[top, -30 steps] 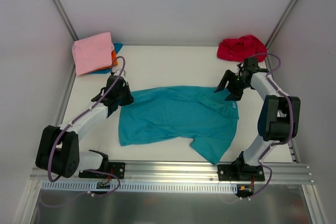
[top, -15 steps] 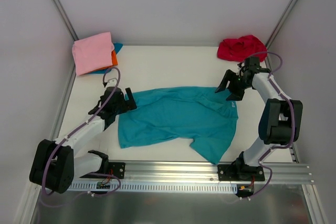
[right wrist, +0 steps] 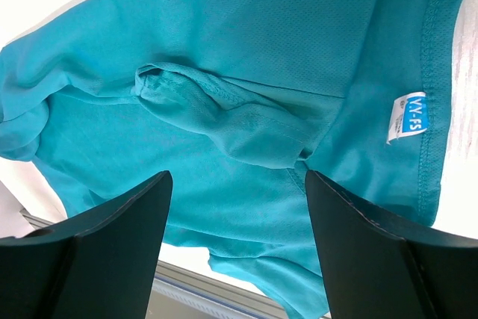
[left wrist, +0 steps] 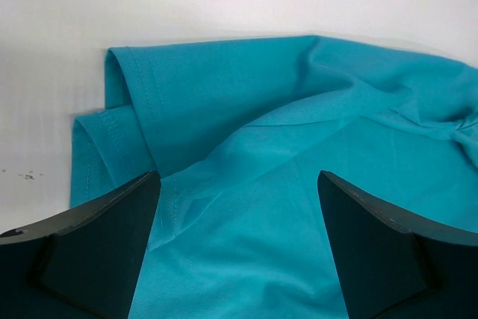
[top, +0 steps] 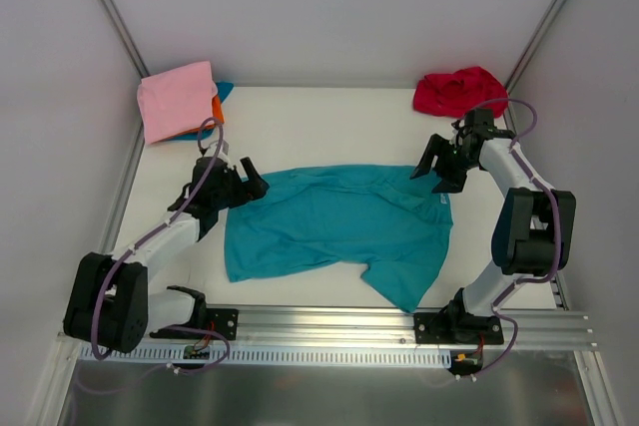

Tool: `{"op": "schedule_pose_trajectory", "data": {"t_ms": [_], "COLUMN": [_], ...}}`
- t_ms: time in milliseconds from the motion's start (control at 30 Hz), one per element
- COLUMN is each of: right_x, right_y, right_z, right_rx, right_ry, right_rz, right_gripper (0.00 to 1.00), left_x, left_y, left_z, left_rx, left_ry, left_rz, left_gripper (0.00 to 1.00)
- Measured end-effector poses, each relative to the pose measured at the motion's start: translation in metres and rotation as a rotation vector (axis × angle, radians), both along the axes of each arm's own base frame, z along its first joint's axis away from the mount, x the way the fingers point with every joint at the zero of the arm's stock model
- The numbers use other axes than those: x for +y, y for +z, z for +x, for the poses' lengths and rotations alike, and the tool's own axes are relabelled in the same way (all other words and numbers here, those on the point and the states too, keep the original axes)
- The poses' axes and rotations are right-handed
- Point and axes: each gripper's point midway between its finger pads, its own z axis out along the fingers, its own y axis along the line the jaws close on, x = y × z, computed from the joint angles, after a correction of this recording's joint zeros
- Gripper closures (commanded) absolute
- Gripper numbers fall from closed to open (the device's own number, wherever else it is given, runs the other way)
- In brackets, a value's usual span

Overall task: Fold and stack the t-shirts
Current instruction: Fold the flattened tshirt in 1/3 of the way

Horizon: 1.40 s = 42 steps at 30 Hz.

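A teal t-shirt lies spread and rumpled across the middle of the table. My left gripper hovers open over its left edge, where the bottom hem lies folded; nothing is between its fingers. My right gripper stands open above the shirt's right end, near the collar with its white label. A folded pink t-shirt tops a stack with orange and blue ones at the back left. A crumpled red t-shirt lies at the back right.
White walls and metal frame posts enclose the table. A metal rail runs along the near edge by the arm bases.
My left gripper let go of the shirt's left edge and opened, drew back toward the near left, then returned over the bottom hem. The right gripper stayed open and barely moved.
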Motion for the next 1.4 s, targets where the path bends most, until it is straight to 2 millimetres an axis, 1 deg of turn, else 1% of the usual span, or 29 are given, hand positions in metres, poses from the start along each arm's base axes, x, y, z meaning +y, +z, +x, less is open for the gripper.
{"op": "schedule_pose_trajectory", "data": {"t_ms": [167,267,600,733,900,1167,1400], "right_x": [0.000,-0.001,-0.002,-0.003,-0.004,-0.004,-0.004], "right_y": [0.000,0.000,-0.001,-0.002,-0.002,-0.002,-0.002], "right_z": [0.000,0.000,0.000,0.000,0.000,0.000,0.000], "right_rx": [-0.001,-0.002,-0.001,-0.002,-0.002,-0.002,-0.002], "right_ry": [0.001,0.002,0.000,0.001,0.000,0.000,0.000], "right_rz": [-0.003,-0.006,-0.015,-0.020,-0.022,-0.022,-0.022], "right_gripper": [0.23,0.23,0.23,0.23,0.23,0.23,0.23], "left_x": [0.006,0.010,0.006,0.004,0.006,0.011,0.014], "left_y": [0.001,-0.005,-0.028,-0.035,-0.037,-0.042,-0.042], "left_z": [0.005,0.006,0.002,0.000,-0.001,-0.010,-0.010], "left_rx": [0.023,0.043,0.143,0.168,0.180,0.221,0.225], "left_ry": [0.011,0.021,0.007,0.003,0.009,0.023,0.030], "left_rz": [-0.070,-0.072,-0.074,-0.081,-0.083,-0.054,-0.052], "left_gripper": [0.18,0.19,0.21,0.21,0.23,0.22,0.23]}}
